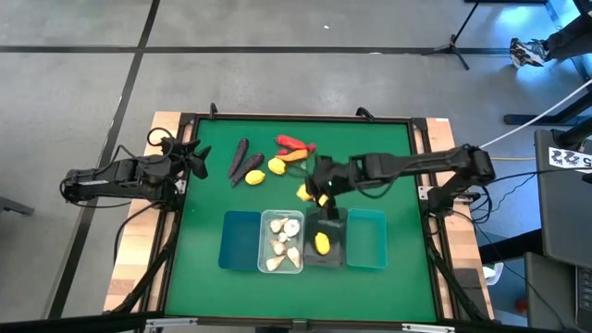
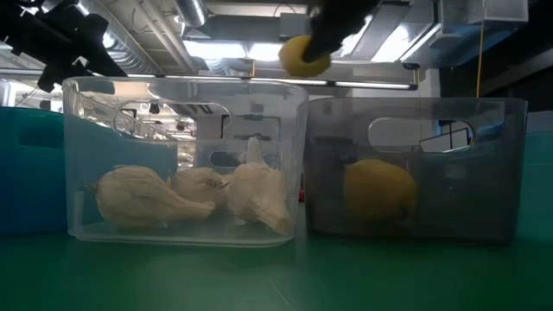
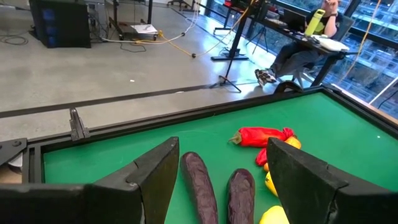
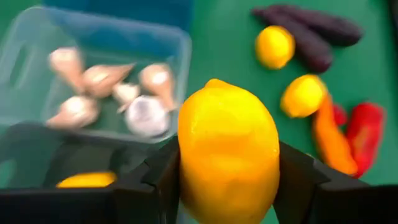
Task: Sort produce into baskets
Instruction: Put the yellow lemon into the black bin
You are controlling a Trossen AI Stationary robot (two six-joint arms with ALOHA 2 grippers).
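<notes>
While the right gripper pinches a lemon across its middle above the dark grey basket, its smooth, rigid skin looks light but slippery.

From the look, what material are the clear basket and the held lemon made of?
Clear basket: probably hard plastic, glossy; the garlic bulbs show through its walls, which catch reflections.
Lemon in the right gripper: likely moulded plastic or rubber, smooth with a slight sheen and even yellow colour; which of the two, I cannot tell.
</notes>
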